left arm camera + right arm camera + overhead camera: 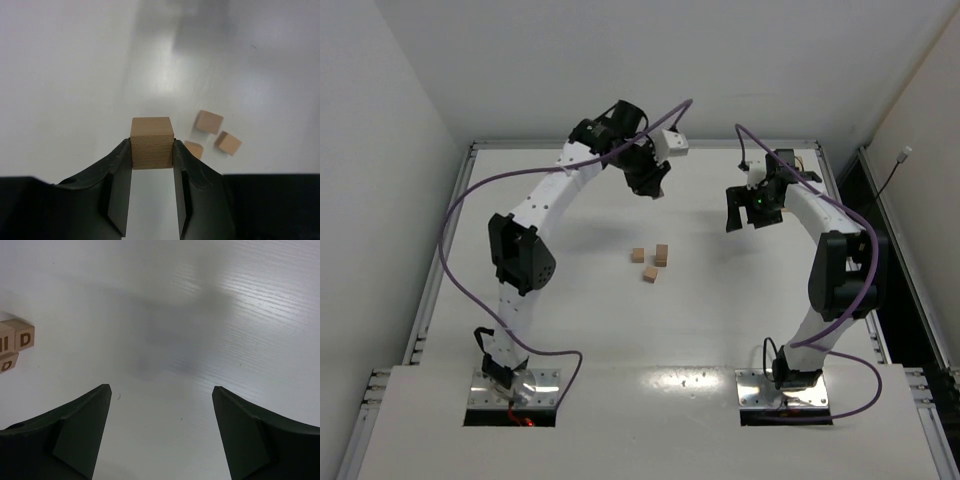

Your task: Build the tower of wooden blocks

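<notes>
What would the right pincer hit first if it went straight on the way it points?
Probably only the bare table: nothing lies ahead of the open right pincer. The wood blocks sit at the left edge of its view, outside that line.

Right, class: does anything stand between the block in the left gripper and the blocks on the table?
Nothing visible does. The left gripper holds its block above the table, and only bare surface lies between it and the four blocks. The right gripper hangs open, off to one side.
</notes>
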### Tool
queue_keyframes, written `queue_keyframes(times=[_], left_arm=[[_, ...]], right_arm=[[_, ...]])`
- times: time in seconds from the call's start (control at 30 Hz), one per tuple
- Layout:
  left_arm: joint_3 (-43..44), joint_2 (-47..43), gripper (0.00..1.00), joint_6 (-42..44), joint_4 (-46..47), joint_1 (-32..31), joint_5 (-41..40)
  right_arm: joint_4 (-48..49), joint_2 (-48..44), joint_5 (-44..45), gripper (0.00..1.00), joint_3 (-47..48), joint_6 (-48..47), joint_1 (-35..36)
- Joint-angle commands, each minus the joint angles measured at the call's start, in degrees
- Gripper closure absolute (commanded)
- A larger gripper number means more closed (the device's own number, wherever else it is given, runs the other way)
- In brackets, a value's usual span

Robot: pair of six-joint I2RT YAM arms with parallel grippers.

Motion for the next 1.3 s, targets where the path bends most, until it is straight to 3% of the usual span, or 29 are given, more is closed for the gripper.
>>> queue_keyframes(times=[0.0,0.3,1.27], left_arm=[[-1.3,2.1,1.00,8.8,-12.8,-3.3,3.7],[-2.6,2.7,1.00,8.2,-12.0,-9.0,0.1],[-6.3,7.5,1.00,5.4,-9.7,-9.5,-3.8]], right_arm=[[0.6,-0.2,-1.1,0.20,2.4,-1.3,0.3],[0.6,-0.7,-1.1,0.20,1.8,-1.3,0.3],[0.6,0.3,-2.1,0.20,1.8,-1.3,0.3]])
